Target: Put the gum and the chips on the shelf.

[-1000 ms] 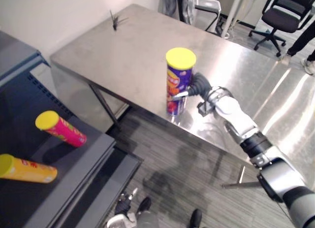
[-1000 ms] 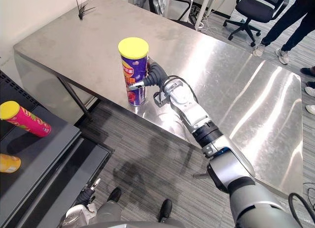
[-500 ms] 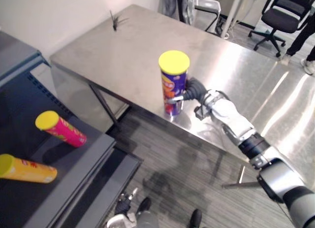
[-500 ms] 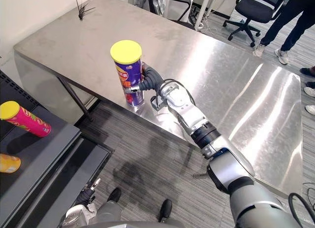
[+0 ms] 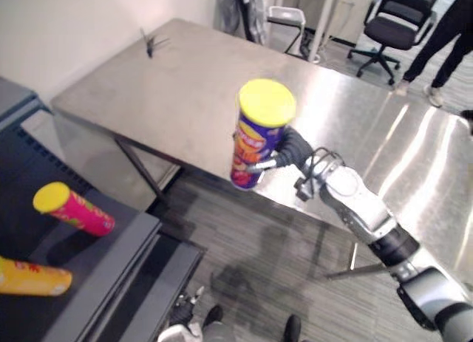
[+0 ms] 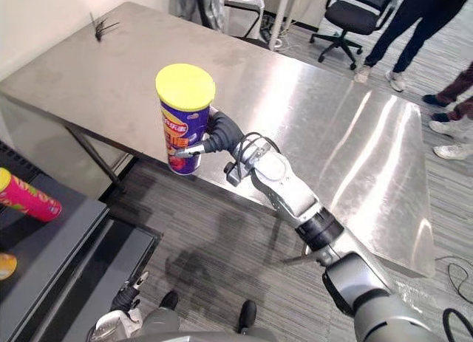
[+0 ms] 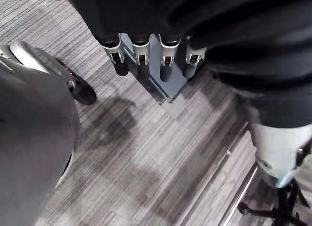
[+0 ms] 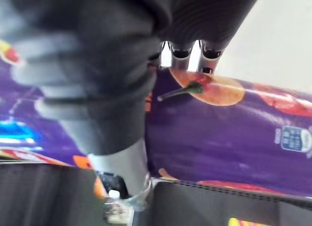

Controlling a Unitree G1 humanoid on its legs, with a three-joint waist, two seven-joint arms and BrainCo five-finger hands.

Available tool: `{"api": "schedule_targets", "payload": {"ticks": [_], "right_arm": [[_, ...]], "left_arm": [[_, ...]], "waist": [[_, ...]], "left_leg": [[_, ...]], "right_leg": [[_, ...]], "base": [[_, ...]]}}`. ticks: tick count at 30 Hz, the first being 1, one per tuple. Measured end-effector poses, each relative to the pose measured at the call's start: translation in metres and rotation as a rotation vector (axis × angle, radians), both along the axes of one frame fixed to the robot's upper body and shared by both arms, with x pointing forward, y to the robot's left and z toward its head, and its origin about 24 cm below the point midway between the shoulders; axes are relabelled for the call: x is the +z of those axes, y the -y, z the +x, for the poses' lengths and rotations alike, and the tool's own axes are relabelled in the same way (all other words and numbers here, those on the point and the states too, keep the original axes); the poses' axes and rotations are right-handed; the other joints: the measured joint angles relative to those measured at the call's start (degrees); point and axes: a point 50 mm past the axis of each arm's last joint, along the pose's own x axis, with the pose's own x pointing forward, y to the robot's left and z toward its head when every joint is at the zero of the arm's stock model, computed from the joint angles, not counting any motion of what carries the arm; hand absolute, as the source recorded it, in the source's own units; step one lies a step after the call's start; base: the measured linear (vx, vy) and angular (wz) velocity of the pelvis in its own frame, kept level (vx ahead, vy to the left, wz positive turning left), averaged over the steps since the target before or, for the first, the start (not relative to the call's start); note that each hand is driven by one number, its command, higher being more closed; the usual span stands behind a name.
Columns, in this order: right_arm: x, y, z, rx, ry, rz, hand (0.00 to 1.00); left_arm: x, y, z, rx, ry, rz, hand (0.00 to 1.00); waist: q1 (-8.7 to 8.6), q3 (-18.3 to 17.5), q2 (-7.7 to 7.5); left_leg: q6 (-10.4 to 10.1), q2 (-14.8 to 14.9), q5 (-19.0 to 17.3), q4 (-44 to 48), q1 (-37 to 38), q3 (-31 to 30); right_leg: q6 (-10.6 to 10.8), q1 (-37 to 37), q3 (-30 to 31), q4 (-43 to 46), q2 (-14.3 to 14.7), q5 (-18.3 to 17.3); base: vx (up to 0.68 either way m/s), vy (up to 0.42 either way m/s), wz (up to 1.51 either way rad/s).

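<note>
Two cans, a pink can (image 5: 74, 209) and a yellow can (image 5: 33, 277), lie on the dark shelf (image 5: 126, 238). The right hand (image 5: 292, 148) is clamped round the purple chips can (image 5: 259, 135), which is lifted clear by the table's (image 5: 185, 83) near edge. The left hand (image 7: 146, 45) hangs slack-fingered over the floor. Shelving the chips and the gum appears to be left.

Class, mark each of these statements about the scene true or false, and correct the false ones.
1. The right hand grips the purple chips can. True.
2. That can's lid is red. False: the lid is yellow.
3. The purple can stands upright on the steel table. False: it is held tilted in the air at the edge of the table.
4. A pink can lies on its side on the dark shelf. True.
5. The left hand holds the gum. False: the left hand hangs open above the floor, holding nothing.
</note>
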Motion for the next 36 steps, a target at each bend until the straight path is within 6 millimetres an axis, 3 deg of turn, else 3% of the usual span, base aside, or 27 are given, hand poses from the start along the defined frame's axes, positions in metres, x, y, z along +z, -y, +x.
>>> {"api": "schedule_targets", "payload": {"ticks": [4,6,9,11,16,20,22,27,36], "right_arm": [[0.007,0.014,-0.027,0.071,0.04,0.108,1.0],[-0.003,0.019,-0.039,0.098,-0.002,0.151,1.0],[-0.031,0.025,-0.052,0.091,-0.112,0.181,1.0],[-0.062,0.029,-0.064,0.056,-0.247,0.232,1.0],[-0.115,0.025,-0.091,-0.019,-0.5,0.31,1.0],[-0.158,0.023,-0.107,-0.123,-0.641,0.216,1.0],[-0.169,0.022,-0.112,-0.148,-0.668,0.162,1.0],[-0.18,0.022,-0.118,-0.194,-0.613,-0.029,1.0],[-0.199,0.026,-0.129,-0.234,-0.671,-0.099,1.0]], "left_arm": [[-0.002,-0.001,-0.004,0.002,-0.02,0.0,0.0],[-0.003,-0.001,-0.007,0.007,-0.032,0.0,0.0],[-0.006,0.001,-0.012,0.009,-0.057,-0.008,0.0],[-0.009,0.003,-0.016,0.01,-0.076,-0.016,0.0],[-0.012,0.007,-0.022,0.013,-0.105,-0.03,0.0],[-0.014,0.009,-0.027,-0.001,-0.127,-0.035,0.0],[-0.015,0.01,-0.027,-0.008,-0.133,-0.035,0.0],[-0.017,0.013,-0.03,-0.028,-0.151,-0.039,0.0],[-0.017,0.014,-0.031,-0.038,-0.154,-0.044,0.0]], "waist": [[-1.58,-0.3,0.08],[-2.37,-0.7,0.18],[-2.65,-2.0,0.68],[-2.99,-3.0,1.32],[-4.28,-4.0,3.01],[-4.6,-4.4,3.84],[-4.6,-4.6,4.09],[-5.83,-5.1,5.24],[-5.88,-5.3,5.46]], "left_leg": [[0.1,0.0,-0.2,-0.1,1.2,1.4],[0.3,0.1,-0.3,0.0,1.5,2.3],[0.5,0.1,-0.6,0.1,2.2,3.5],[0.5,0.0,-0.8,0.1,2.7,4.0],[0.4,0.0,-0.9,0.2,3.5,4.1],[0.3,0.1,-1.1,0.1,5.5,4.6],[0.3,0.1,-1.1,0.1,5.3,4.9],[0.2,0.2,-1.1,0.0,5.1,5.1],[0.2,0.2,-1.1,-0.9,4.1,3.8]], "right_leg": [[0.0,0.2,1.2,0.4,0.0,0.0],[0.1,0.1,1.9,0.6,0.0,0.1],[0.3,0.2,2.9,0.7,0.0,0.2],[0.4,0.2,3.6,0.7,0.0,0.2],[0.4,1.1,3.8,0.7,0.0,0.3],[0.7,3.4,3.8,-0.4,-0.1,0.4],[0.8,3.4,3.8,-1.2,-0.1,0.9],[0.8,4.4,3.6,-2.9,-0.1,1.9],[0.5,4.0,2.3,-3.3,-0.1,1.7]], "base": [[-0.02,0.008,-0.15],[-0.03,0.011,-0.14],[-0.01,0.016,-0.19],[-0.01,0.017,-0.17],[-0.01,0.006,-0.02],[-0.02,0.008,-0.02],[-0.04,0.017,-0.07],[-0.03,0.01,0.0],[0.03,0.009,0.06]]}}
